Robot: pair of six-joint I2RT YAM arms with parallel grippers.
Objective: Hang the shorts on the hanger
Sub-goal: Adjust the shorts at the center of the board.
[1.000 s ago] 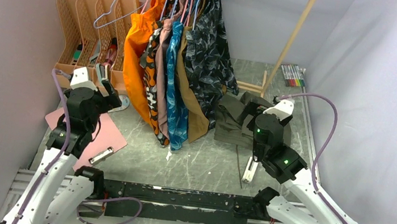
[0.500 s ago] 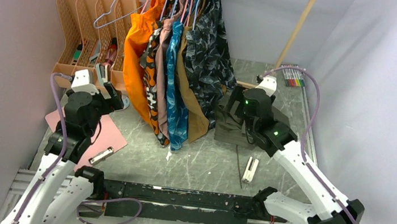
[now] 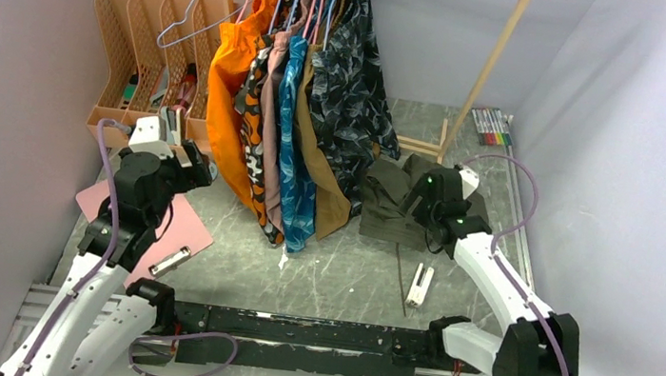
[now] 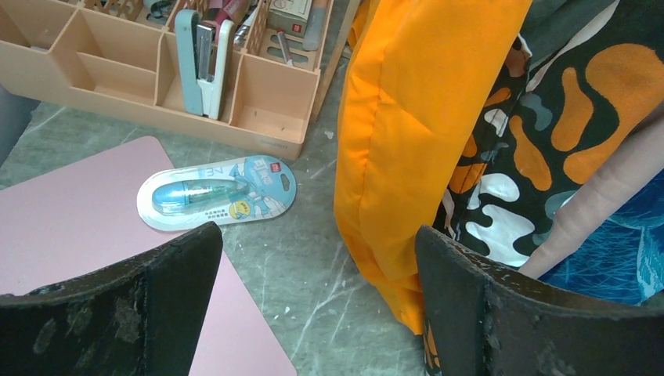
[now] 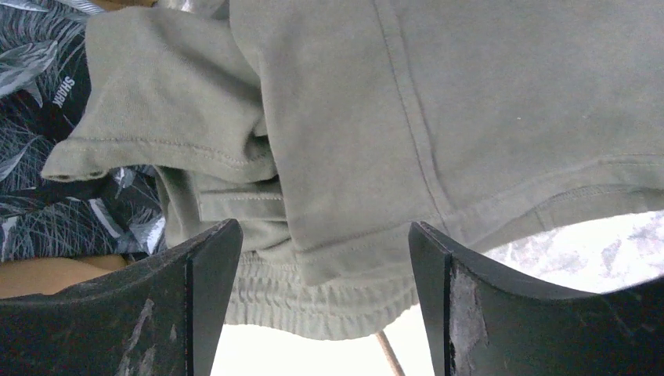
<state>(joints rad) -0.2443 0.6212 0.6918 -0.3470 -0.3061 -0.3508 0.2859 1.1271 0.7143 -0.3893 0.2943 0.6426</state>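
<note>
The olive-green shorts (image 3: 389, 198) lie crumpled on the table at the foot of the clothes rack, right of the hanging garments. My right gripper (image 3: 434, 197) hovers low over them, open. In the right wrist view the shorts (image 5: 438, 102) fill the frame, and their ribbed waistband (image 5: 313, 301) lies between the spread fingers of my right gripper (image 5: 321, 313), which hold nothing. The light-blue hanger (image 3: 185, 2) hangs empty at the left end of the rail. My left gripper (image 3: 186, 166) is open and empty beside the orange garment (image 4: 423, 117); it also shows in the left wrist view (image 4: 317, 313).
Several garments (image 3: 321, 100) hang on the wooden rack. An orange desk organizer (image 3: 141, 40), a pink clipboard (image 3: 162, 225) and a packaged tape dispenser (image 4: 215, 192) are at the left. A small white object (image 3: 420, 285) lies near the shorts. Markers (image 3: 491, 126) lie at the back right.
My right arm swung up and back over the shorts, then came down lower onto them with its fingers open. My left gripper shifted slightly toward the rack.
</note>
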